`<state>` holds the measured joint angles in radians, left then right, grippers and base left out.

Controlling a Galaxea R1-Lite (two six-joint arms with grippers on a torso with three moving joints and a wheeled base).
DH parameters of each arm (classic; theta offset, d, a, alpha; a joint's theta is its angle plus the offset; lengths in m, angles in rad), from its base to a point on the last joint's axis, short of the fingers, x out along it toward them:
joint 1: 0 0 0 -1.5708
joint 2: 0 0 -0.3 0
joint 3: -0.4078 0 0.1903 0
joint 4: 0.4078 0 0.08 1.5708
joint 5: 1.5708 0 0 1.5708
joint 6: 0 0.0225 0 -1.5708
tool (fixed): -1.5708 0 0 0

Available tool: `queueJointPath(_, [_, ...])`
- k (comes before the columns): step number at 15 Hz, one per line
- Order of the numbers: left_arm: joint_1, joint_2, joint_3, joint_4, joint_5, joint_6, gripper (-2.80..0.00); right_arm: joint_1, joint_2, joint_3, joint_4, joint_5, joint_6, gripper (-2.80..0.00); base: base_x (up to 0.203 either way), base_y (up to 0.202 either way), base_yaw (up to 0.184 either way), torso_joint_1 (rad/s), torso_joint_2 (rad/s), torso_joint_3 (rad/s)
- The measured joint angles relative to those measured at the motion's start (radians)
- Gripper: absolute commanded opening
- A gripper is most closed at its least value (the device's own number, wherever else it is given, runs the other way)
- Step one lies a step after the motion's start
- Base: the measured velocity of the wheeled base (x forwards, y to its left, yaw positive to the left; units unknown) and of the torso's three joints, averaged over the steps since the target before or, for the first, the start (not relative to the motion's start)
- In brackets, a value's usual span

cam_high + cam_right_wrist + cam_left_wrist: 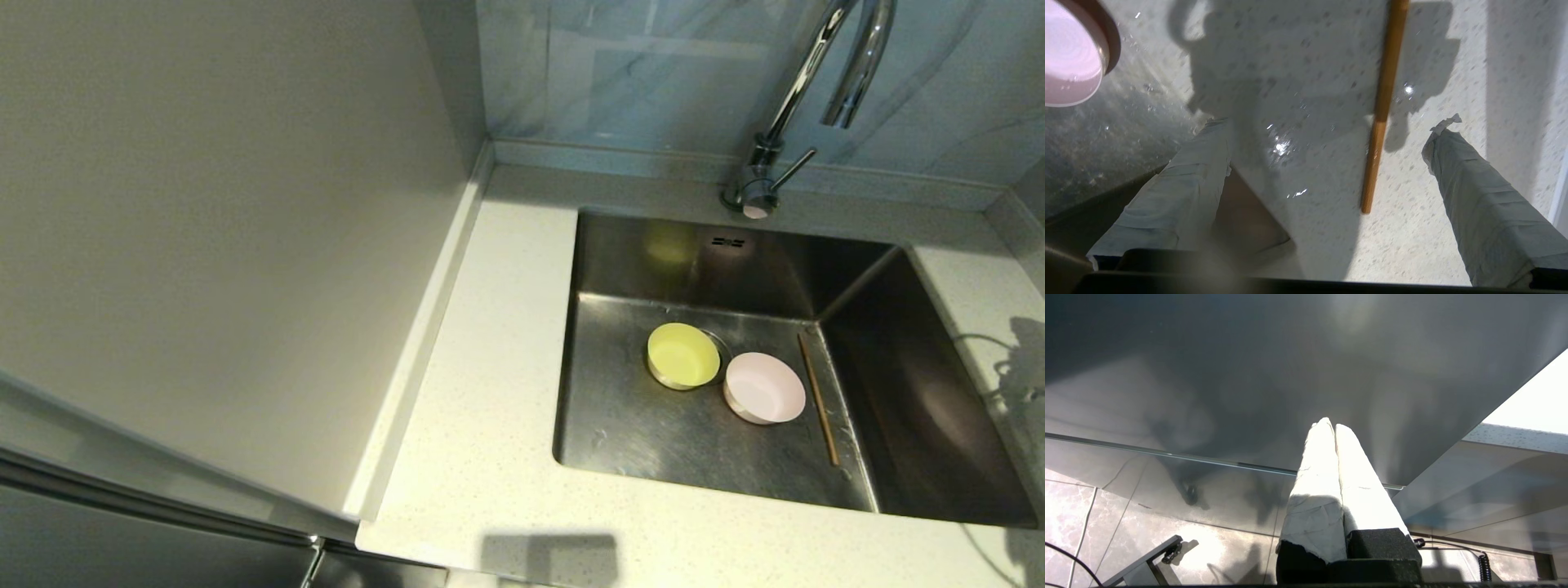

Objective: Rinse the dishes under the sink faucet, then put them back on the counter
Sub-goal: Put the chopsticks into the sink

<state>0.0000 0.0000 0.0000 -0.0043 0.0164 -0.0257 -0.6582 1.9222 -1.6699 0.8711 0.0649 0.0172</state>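
The right tool [1323, 130], fully open and empty, straddles a thin, rigid, wet, roll-prone chopstick [1382, 106] on the counter [1310, 61]; grasp at mid-length.

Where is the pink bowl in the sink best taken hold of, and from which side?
Probably grip the pink bowl by its rim, from above, one finger inside and one outside: its opening faces up. Choose the near rim; the yellow-green bowl and chopstick crowd the sides.
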Motion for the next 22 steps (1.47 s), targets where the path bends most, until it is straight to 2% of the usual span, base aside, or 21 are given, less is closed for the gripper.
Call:
queueJointPath(15, [0.0, 0.0, 0.0, 0.0, 0.0, 0.0, -2.8, -0.029, 0.078, -0.059, 0.001, 0.016, -0.004, 0.0, 0.0, 0.0, 0.0, 0.0, 0.0, 0.0])
queueJointPath(18, [0.0, 0.0, 0.0, 0.0, 0.0, 0.0, -2.8, -0.036, 0.084, -0.058, 0.0, 0.041, -0.005, 0.0, 0.0, 0.0, 0.0, 0.0, 0.0, 0.0])
queueJointPath(19, [0.0, 0.0, 0.0, 0.0, 0.0, 0.0, -2.8, -0.037, 0.085, -0.058, 0.001, 0.043, -0.005, -2.8, 0.0, 0.0, 0.0, 0.0, 0.0, 0.0])
queueJointPath(22, [0.0, 0.0, 0.0, 0.0, 0.0, 0.0, -2.8, -0.038, 0.088, -0.054, 0.003, 0.052, -0.005, -2.8, 0.0, 0.0, 0.0, 0.0, 0.0, 0.0])
